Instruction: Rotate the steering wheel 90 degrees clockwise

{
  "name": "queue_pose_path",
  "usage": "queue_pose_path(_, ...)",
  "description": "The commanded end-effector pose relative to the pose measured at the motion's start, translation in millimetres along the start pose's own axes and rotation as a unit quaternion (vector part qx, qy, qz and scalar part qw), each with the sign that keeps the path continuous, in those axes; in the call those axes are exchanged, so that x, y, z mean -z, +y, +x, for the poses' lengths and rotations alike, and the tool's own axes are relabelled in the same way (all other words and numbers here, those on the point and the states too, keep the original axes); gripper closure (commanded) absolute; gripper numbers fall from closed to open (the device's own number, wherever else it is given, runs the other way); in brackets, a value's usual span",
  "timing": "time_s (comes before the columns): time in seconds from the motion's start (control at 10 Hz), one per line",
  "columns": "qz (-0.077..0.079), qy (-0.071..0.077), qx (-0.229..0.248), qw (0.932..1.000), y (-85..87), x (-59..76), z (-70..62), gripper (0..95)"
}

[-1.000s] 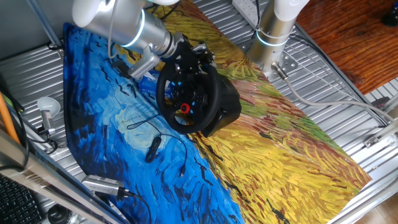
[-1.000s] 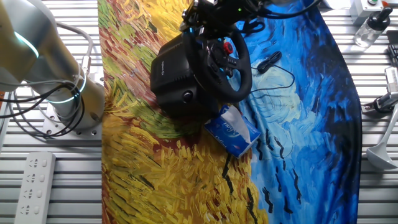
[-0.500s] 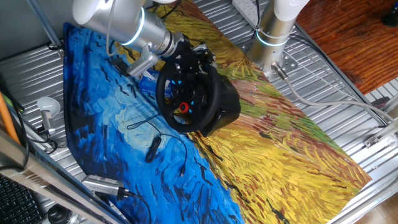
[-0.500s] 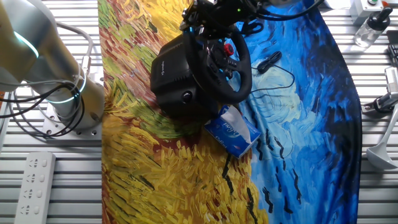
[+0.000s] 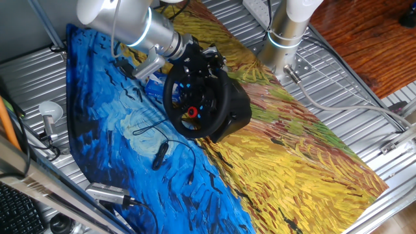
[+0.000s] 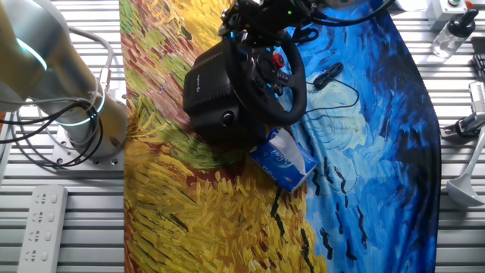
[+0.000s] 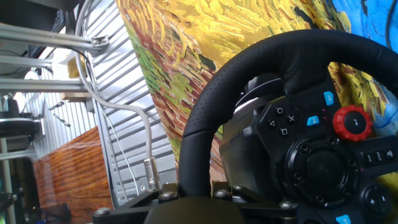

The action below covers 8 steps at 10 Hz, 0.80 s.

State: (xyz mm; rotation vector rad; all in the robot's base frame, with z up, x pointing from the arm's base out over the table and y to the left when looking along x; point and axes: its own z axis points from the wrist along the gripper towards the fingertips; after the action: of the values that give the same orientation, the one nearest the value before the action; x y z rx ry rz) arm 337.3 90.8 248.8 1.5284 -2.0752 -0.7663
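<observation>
So in one fixed view the steering wheel (image 5: 197, 97) sits near the middle of the table on a painted cloth (image 5: 312, 169), right where the blue half meets the yellow half. It's on its bulky black base (image 5: 237, 110), rim tilted up and facing the blue side, red knob (image 5: 193, 112) low on the hub. The arm (image 5: 130, 23) comes in from the top left and the gripper (image 5: 195, 55) is right up against the top of the rim. Too much black on black there, can't tell if the fingers are pinched on the rim or just sitting beside it. A thin black cable (image 5: 159, 146) with a little pod lies on the blue part in front of the wheel.

The other fixed view looks from behind the base. The wheel faces away to the right, gripper (image 6: 261, 19) at the upper edge of the rim again, and again the fingers are lost in the clutter. A blue tissue pack (image 6: 283, 159) is touching the bottom of the wheel, and the arm's mount (image 6: 83, 129) stands off to the left on the metal table (image 6: 61, 227).

Hand view: the rim curves across the frame very close up, hub with the red knob and blue buttons (image 7: 320, 109) on the right. The bottom edge shows a bit of the gripper's body (image 7: 193, 202) touching the rim, fingertips visible on either side of it
</observation>
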Motion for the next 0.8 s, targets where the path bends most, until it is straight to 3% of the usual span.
queue_pose_path(0.1, 0.001, 0.000, -0.003, 1.0000, -1.4, -1.1, -0.9, 95.0)
queue_pose_path(0.8, -0.001, -0.004, -0.019, 0.9998, 1.2, -5.6, -8.7, 95.0)
